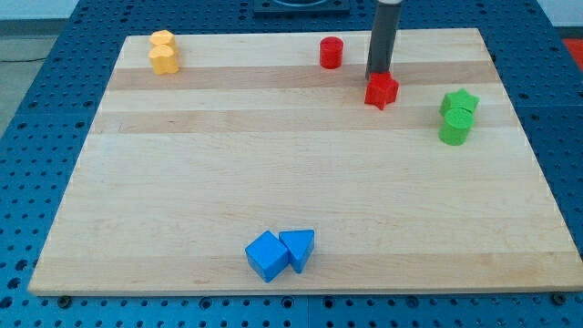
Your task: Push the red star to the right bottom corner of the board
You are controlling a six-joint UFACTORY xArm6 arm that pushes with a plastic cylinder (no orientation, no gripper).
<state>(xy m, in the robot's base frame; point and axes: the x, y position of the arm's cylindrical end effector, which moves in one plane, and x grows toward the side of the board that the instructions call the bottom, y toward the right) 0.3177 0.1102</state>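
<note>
The red star [383, 91] lies in the upper right part of the wooden board [301, 182]. My tip [376, 76] stands right at the star's upper left edge, touching or nearly touching it. The dark rod rises straight up from there and leaves the view at the top. The board's bottom right corner [569, 284] is far below and to the right of the star.
A red cylinder [331, 53] stands near the top edge, left of the rod. A green star [461, 102] and a green cylinder [454, 128] sit together at the right. Two yellow blocks [163, 52] are at the top left. A blue cube [266, 256] and a blue triangle [299, 248] lie at the bottom centre.
</note>
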